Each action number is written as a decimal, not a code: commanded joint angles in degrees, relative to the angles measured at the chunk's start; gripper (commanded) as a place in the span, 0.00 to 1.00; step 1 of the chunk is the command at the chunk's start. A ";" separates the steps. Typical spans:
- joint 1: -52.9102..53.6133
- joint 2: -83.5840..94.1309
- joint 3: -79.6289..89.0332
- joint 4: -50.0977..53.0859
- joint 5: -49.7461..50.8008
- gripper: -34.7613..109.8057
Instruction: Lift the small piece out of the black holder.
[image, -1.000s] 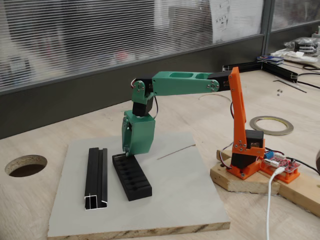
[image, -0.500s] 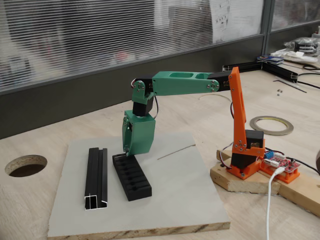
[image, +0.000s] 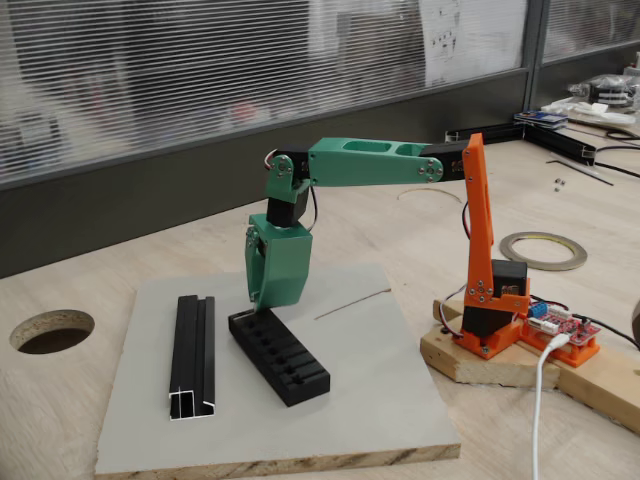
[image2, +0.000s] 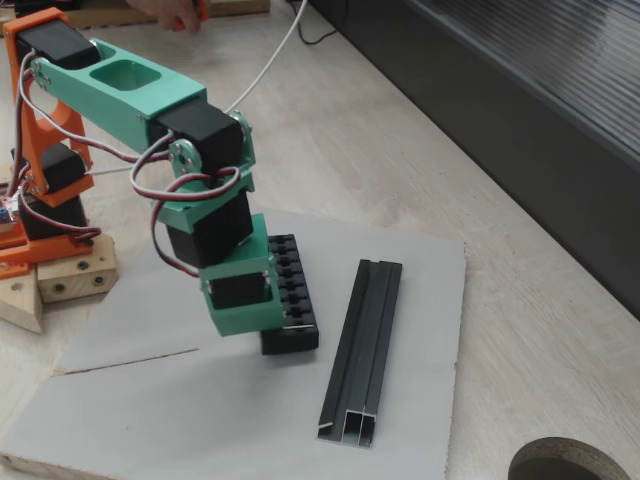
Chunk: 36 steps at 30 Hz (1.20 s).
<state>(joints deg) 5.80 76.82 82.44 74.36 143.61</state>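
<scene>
Green jaws hung at the far end of the holder; they were shut.

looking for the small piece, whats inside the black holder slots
The holder shows a row of dark slots, none visibly filled except at the far end. The end effector covers its far end, but a thin silvery piece shows there at the jaws' tip.

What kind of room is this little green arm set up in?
Probably a workshop or lab bench. The arm stands on a wooden table with a round cut-out hole, a tape roll and loose tools lie behind, and a bare circuit board sits by the arm's base.
</scene>
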 joint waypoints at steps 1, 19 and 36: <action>0.79 3.60 -0.70 0.26 -0.26 0.25; 0.88 3.87 -0.70 0.79 -0.18 0.25; 0.88 10.11 -4.66 0.97 -0.18 0.25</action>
<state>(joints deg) 5.54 83.94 78.75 74.79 143.26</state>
